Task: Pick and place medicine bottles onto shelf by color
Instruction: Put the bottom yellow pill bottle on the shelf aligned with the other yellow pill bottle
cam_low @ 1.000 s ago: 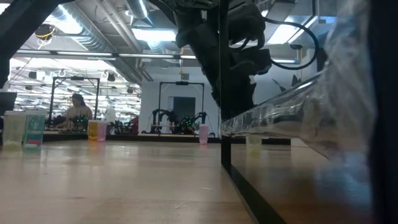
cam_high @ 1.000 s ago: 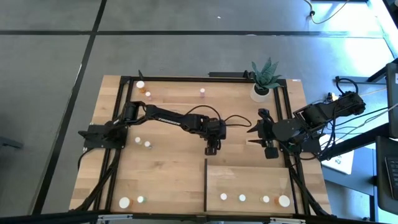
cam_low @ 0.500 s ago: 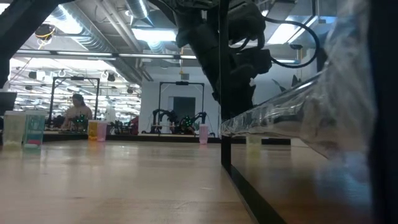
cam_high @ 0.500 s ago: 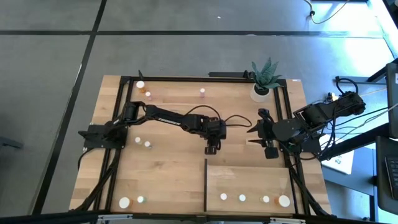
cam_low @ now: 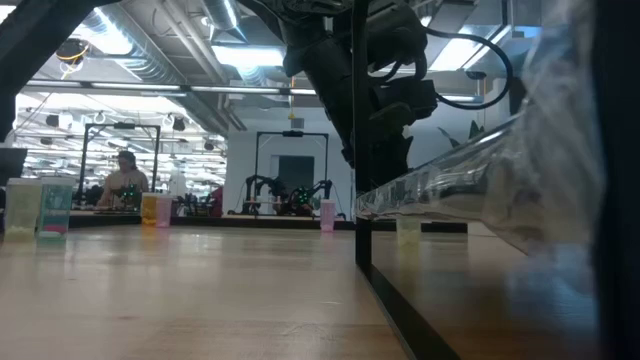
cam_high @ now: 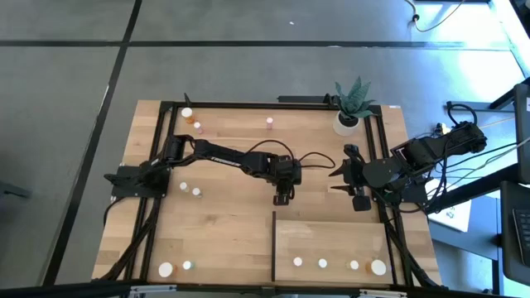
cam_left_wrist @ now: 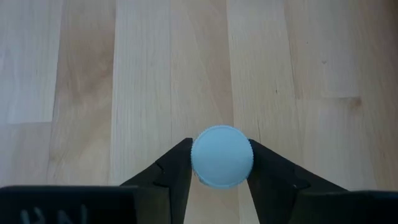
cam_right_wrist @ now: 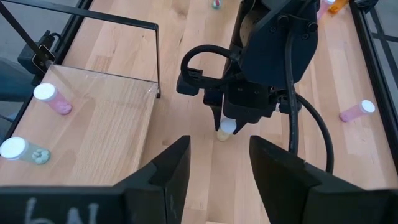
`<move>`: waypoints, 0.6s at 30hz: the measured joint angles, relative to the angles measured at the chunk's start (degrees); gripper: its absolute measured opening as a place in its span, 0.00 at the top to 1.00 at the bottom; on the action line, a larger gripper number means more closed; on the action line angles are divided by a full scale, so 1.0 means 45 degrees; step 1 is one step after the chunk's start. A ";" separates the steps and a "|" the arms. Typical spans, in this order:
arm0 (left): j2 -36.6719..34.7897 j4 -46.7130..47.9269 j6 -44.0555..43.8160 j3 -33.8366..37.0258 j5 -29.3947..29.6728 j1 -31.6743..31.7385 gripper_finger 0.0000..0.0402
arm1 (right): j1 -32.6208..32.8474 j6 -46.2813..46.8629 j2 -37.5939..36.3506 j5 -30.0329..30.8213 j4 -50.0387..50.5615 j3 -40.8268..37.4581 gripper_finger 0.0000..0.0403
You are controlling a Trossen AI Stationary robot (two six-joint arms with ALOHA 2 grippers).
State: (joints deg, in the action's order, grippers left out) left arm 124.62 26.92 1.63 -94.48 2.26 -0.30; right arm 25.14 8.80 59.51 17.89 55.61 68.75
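My left gripper (cam_high: 281,199) stands near the table's middle, just beyond the far edge of the shelf (cam_high: 331,240), shut on a small bottle with a white cap (cam_left_wrist: 221,155) and a pale body (cam_right_wrist: 222,135). My right gripper (cam_high: 358,201) waits open, raised, to the right of it, with nothing between its fingers (cam_right_wrist: 219,146). Several bottles (cam_high: 322,263) stand along the shelf's near edge. Other bottles stand on the tabletop at the far left (cam_high: 187,112), the left (cam_high: 183,186) and the near left (cam_high: 166,269); a pink one (cam_high: 270,122) is at the far edge. My left gripper pinches the bottle's white cap (cam_left_wrist: 198,160) between its two fingers (cam_left_wrist: 177,169), one on each side of the round rim. The fingers come steeply from above. The bottle hangs below them, its lower end (cam_right_wrist: 221,137) at the tabletop; whether it rests there I cannot tell.
The shelf has a thin dark upright edge (cam_high: 274,246) on its left side, close to my left gripper. A potted plant (cam_high: 352,103) stands at the far right. A black frame (cam_high: 273,105) runs round the table.
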 joint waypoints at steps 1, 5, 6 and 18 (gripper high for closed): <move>0.0000 0.0000 -0.0005 0.0000 0.0000 0.0000 0.66 | 0.0002 0.0000 0.0000 0.0000 0.0000 0.0000 0.59; 0.0000 0.0000 -0.0019 0.0000 -0.0013 0.0027 0.64 | 0.0002 0.0000 0.0000 0.0000 0.0000 0.0000 0.59; 0.0000 0.0000 -0.0019 0.0000 -0.0041 0.0036 0.64 | -0.0003 0.0000 0.0000 0.0000 0.0000 0.0000 0.59; -0.0363 0.0229 -0.0283 0.0005 -0.0053 0.0034 0.64 | -0.0001 0.0321 -0.0010 -0.0019 -0.0005 0.0000 0.59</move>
State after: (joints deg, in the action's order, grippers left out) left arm 122.98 27.95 0.36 -94.45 2.02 -0.14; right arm 25.14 10.24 59.46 17.80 55.59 68.75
